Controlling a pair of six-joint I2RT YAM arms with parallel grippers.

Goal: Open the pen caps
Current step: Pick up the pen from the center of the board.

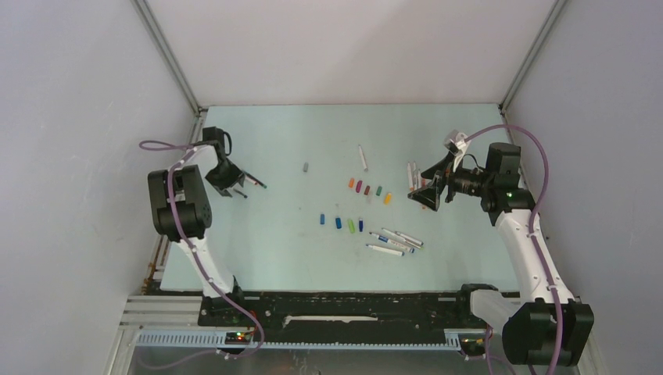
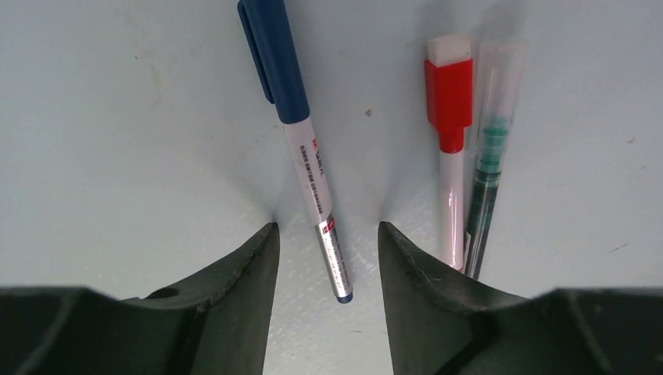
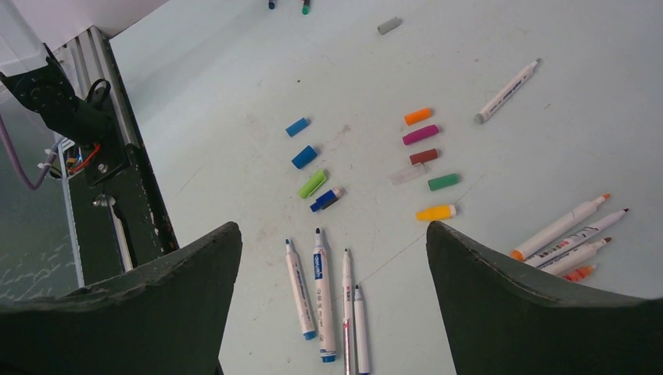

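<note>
In the left wrist view a white pen (image 2: 313, 176) with a blue cap (image 2: 274, 55) lies on the table between my left gripper's (image 2: 327, 226) jaws. The jaws stand apart, with a gap on each side of the barrel. To its right lie a red-capped pen (image 2: 449, 101) and a green pen under a clear cap (image 2: 491, 148). Loose pen caps lie mid-table in two rows: orange (image 3: 418, 116), magenta (image 3: 421, 134), green (image 3: 443, 182), yellow (image 3: 435, 212), blue (image 3: 305, 156) and light green (image 3: 313, 183). My right gripper (image 3: 332, 226) hangs open and empty above the table's right side.
Several uncapped pens (image 3: 320, 297) lie below the right gripper, and more (image 3: 563, 234) lie nearer the table's front edge. A lone white pen (image 1: 363, 156) and a grey cap (image 1: 306, 166) lie farther back. The left gripper (image 1: 233, 186) is low near the table's left edge.
</note>
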